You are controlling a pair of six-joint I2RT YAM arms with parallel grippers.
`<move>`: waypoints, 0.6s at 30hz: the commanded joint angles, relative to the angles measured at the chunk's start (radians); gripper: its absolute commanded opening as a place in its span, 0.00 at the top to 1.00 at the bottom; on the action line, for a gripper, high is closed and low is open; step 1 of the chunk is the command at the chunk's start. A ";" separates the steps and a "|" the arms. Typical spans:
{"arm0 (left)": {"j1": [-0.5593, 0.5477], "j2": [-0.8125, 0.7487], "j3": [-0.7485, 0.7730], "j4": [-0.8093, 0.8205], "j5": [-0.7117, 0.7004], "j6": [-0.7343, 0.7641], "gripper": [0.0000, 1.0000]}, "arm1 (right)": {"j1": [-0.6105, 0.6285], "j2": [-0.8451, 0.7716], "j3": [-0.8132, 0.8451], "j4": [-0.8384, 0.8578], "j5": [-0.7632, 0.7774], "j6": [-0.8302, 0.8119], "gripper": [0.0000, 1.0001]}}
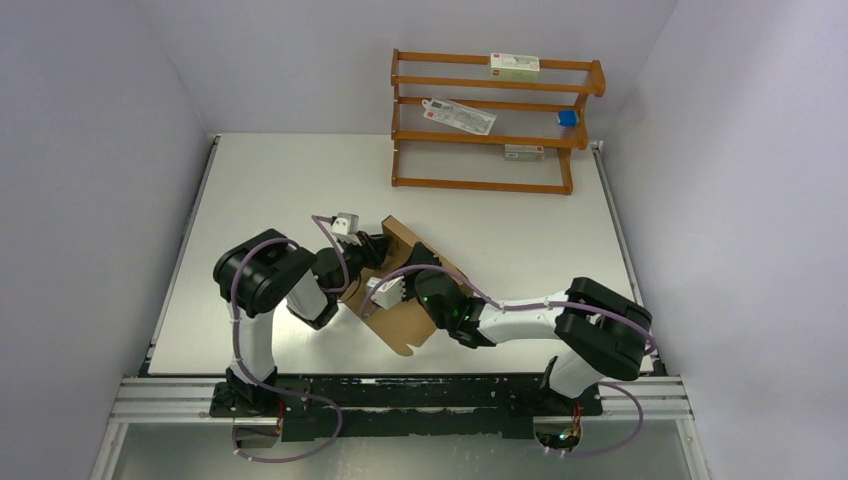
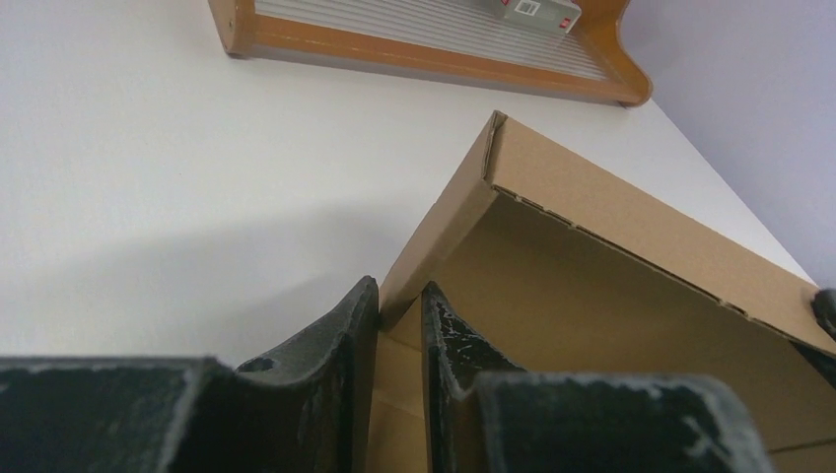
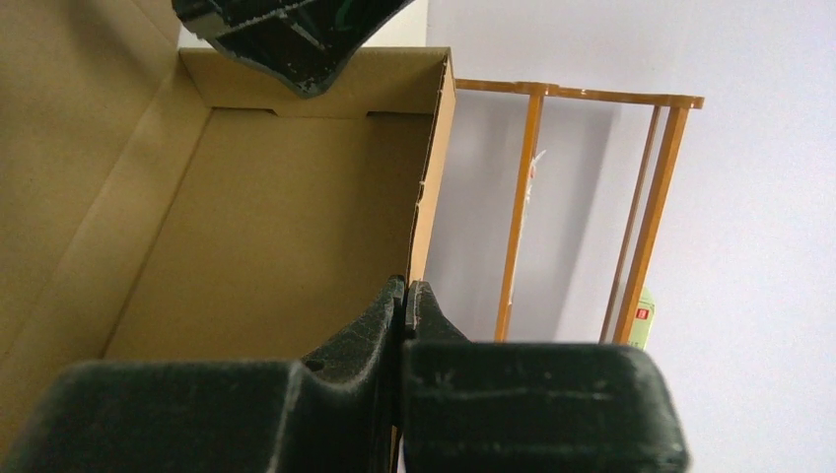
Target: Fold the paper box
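Left end effector (image 2: 399, 296) is clamped narrowly on a raised wall of the box (image 1: 403, 322), which is set partly folded at mid-tabletop (image 1: 300, 180). Right end effector (image 3: 406, 291) is pressed closed at another wall's edge.

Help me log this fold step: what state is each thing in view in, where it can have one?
Paper box: partly folded, side walls raised, top open.
Left gripper: jaws closed on a box wall.
Right gripper: jaws shut at the edge of a box wall; a pinch is unclear.
Wooden rack: upright at the table's far edge.
White carton: lying on the top shelf.
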 commanded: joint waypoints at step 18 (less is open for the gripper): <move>-0.152 0.019 -0.020 0.217 -0.562 -0.085 0.95 | 0.020 0.020 0.049 -0.288 -0.259 0.181 1.00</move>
